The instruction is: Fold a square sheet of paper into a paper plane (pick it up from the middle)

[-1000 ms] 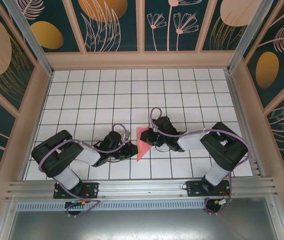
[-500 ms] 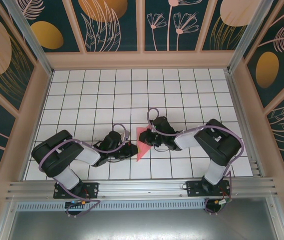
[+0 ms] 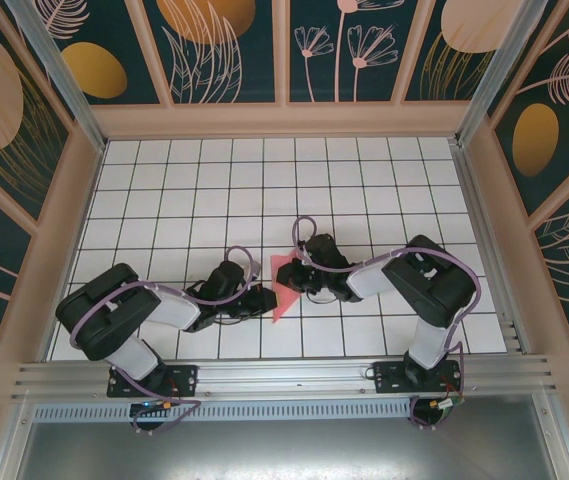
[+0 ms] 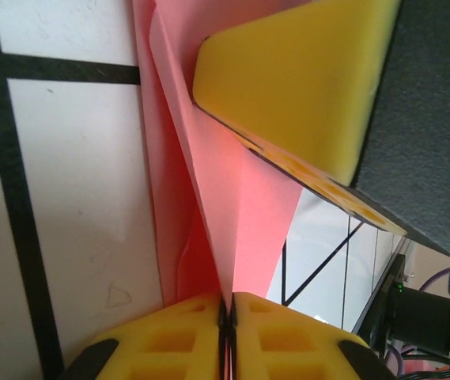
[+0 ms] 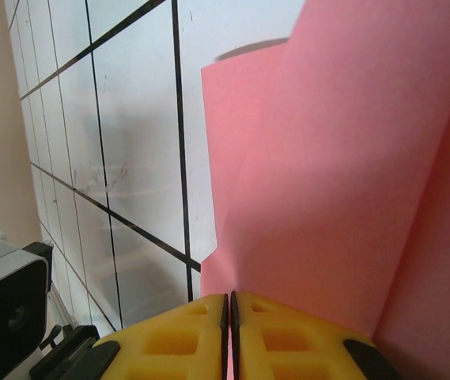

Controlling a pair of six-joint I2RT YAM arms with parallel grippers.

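Noted salmon-pink paper sheet [image 3: 282, 303] partly folded into a narrow triangle, tip toward the near edge, on the white grid table [image 3: 364, 180], slightly left of centre and near the front. Logged both arms reaching inward and meeting at it: left gripper [image 3: 268, 297] at its left edge, right gripper [image 3: 286, 278] at its upper right part.

Left wrist view: found left gripper [image 4: 227, 309] clenched, yellow pads pressed together with a raised crease of the paper [image 4: 217, 198] running straight into the seam between them. Counted at least two layers there, their long edges fanning upward from the pinch. Saw the outer left edge resting on a white tile, with a black grid line running up to it. Saw one yellow finger [image 4: 288, 87] of the right gripper pressing on the paper from the upper right.

Right wrist view: found right gripper [image 5: 230, 305] clenched too, pads together at the lower edge of a paper layer [image 5: 351, 198]; grip on that edge looks likely, though the contact itself sits hidden at the seam. Noted the layer's free corner lifted off the table, casting a shadow on the tile behind.

Room to move: saw a wide run of white tiles between the grippers and the back wall [image 3: 284, 120], and open tiles to both sides up to the side walls.
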